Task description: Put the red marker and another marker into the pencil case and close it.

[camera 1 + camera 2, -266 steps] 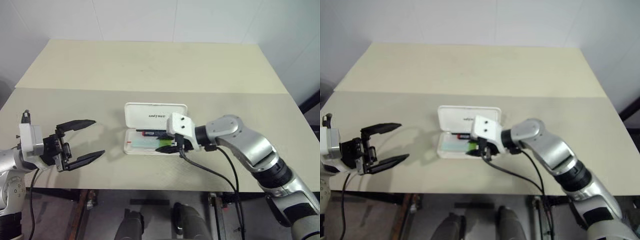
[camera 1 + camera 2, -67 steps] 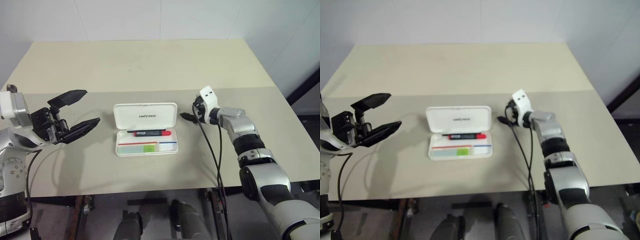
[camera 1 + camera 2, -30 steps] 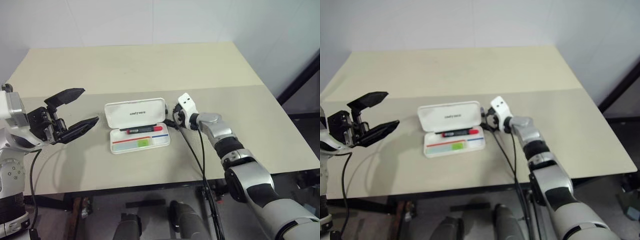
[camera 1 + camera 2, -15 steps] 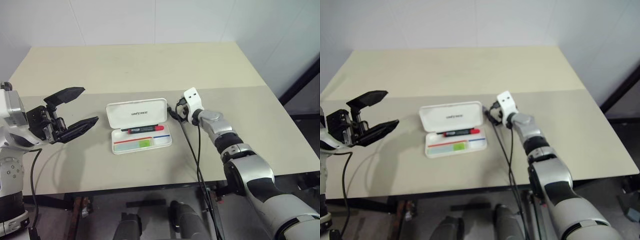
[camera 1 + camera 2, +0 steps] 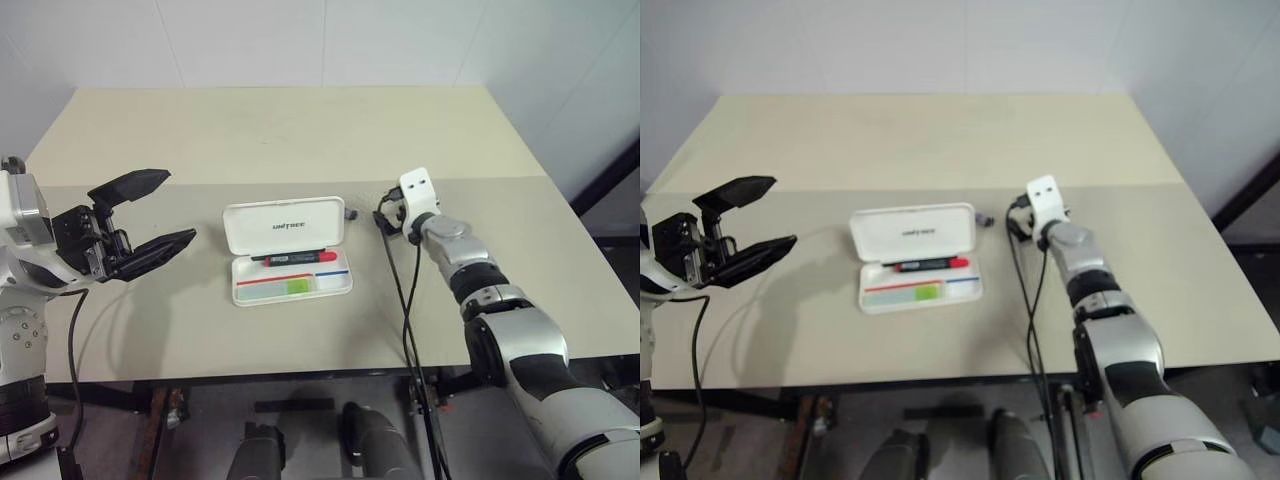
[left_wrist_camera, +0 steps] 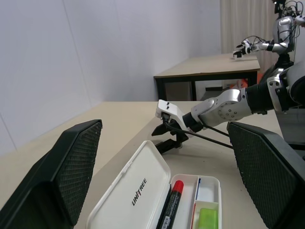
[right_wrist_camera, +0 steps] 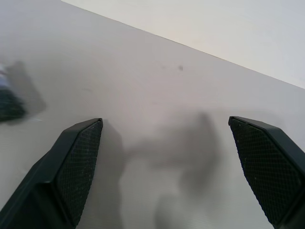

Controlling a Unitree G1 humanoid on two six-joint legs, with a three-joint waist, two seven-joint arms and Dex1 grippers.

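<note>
The pencil case (image 5: pixel 285 226) lies open in the middle of the table, its lid standing back with a dark logo on it. In its tray the red marker (image 5: pixel 297 258) lies along the back and a small light-green block (image 5: pixel 297 286) rests at the front. My right gripper (image 5: pixel 384 218) hovers low over the table, a short way right of the case, open and holding nothing. My left gripper (image 5: pixel 180 206) is raised to the left of the case, wide open and empty. The left wrist view looks between its fingers (image 6: pixel 71 171) at the case (image 6: pixel 136 188) and the red marker (image 6: pixel 171 205).
A small grey-black object (image 5: pixel 351 213) lies on the table between the lid's right corner and my right gripper. A black cable (image 5: pixel 405 310) hangs from my right wrist over the table's (image 5: pixel 300 130) front edge. Another table (image 6: pixel 214 67) stands far behind.
My right gripper has drawn away to the right from the case's right end, uncovering the small grey-black object. The camera has shifted. The left gripper has kept still.
</note>
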